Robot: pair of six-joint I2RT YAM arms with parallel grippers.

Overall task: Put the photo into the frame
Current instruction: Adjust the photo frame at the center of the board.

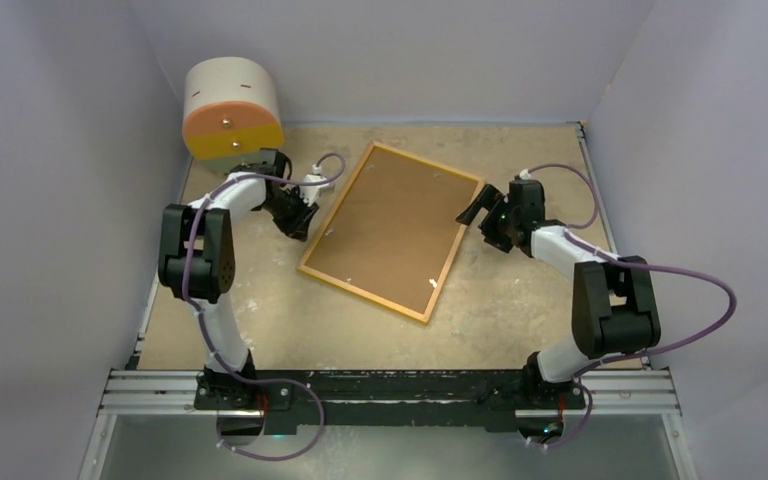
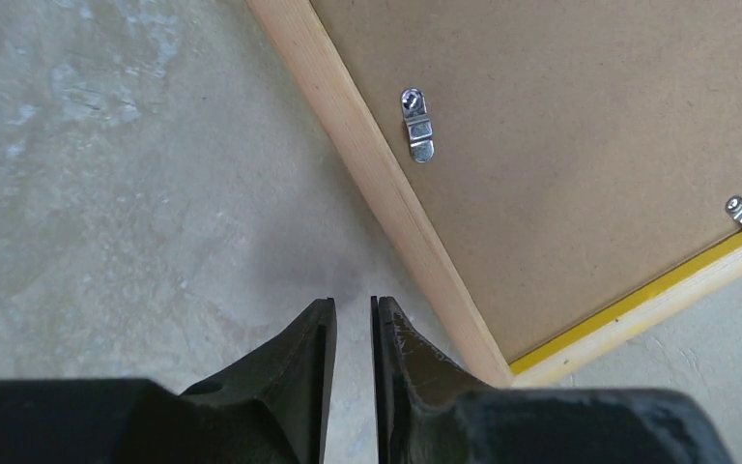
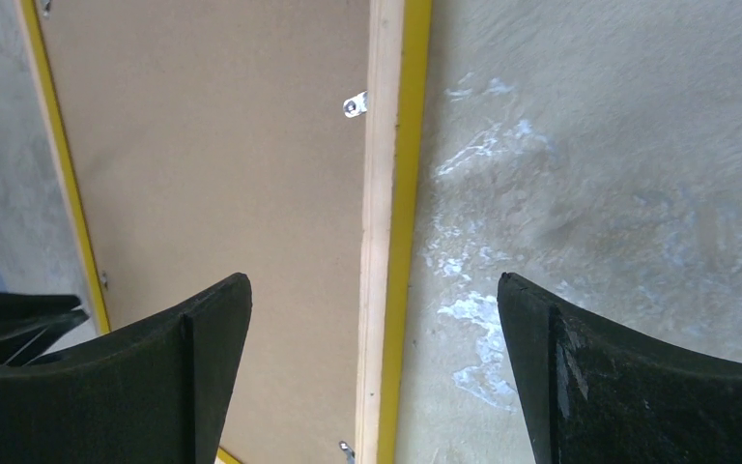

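The frame [image 1: 390, 231] lies face down mid-table, yellow edges, wood-coloured rim, brown backing board [image 1: 385, 222] with small metal clips [image 2: 416, 126]. The left gripper [image 2: 353, 311], nearly closed on nothing, sits just beside its left rim; the right gripper [image 3: 375, 314], spread wide, straddles the right rim.

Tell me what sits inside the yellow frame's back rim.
A plain brown backing board fills the frame, which lies face down, with small metal clips along its wooden rim. Whatever lies beneath the board, a photo included, is covered and cannot be seen.
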